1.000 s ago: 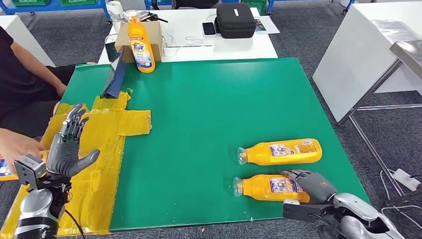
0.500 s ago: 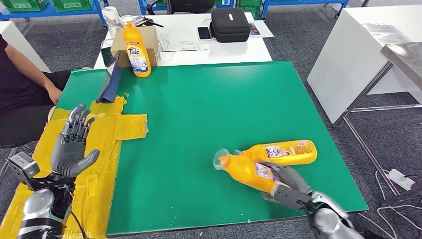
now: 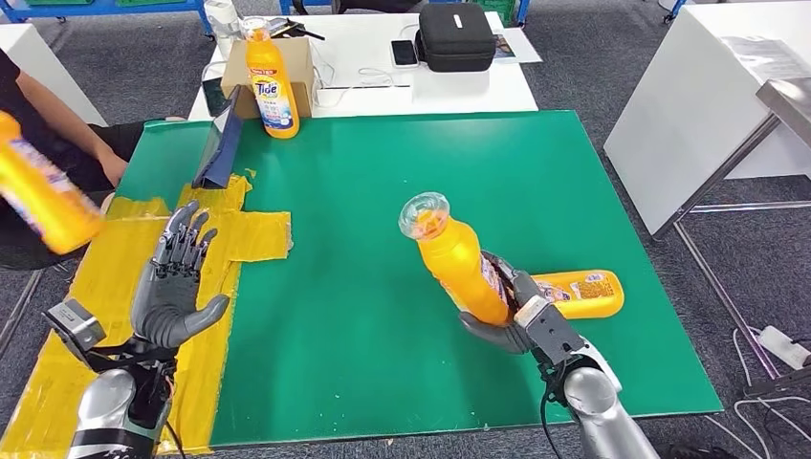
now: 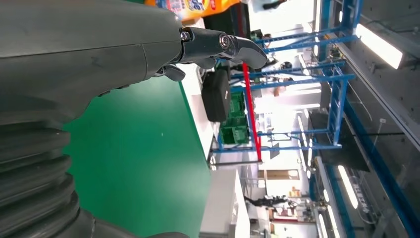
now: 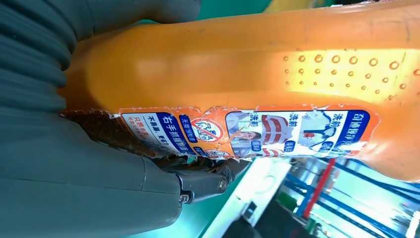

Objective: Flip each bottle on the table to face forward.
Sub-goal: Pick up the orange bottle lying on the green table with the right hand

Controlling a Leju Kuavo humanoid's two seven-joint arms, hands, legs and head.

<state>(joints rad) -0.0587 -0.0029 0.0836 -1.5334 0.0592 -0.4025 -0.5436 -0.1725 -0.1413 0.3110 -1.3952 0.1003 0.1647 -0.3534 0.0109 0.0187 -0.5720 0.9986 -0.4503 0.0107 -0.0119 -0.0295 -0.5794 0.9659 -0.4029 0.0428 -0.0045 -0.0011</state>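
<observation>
- Gripping the lifted bottle point(image 3: 457, 266) near its base, the right hand point(image 3: 512, 311) holds it tilted above the green tabletop point(image 3: 383, 191), cap away from the robot; probably this lets it turn the label side.
- Just beyond this lifted bottle, the second bottle point(image 3: 577, 292) lies on its side, not yet handled.
- Far to the lifted bottle's left, the left hand point(image 3: 174, 282) is raised with fingers spread, holding nothing.
- Well behind, at the far edge, the Tide bottle point(image 3: 270, 84) stands upright.

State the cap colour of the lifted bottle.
Clear, see-through cap on the orange bottle; head view.
</observation>
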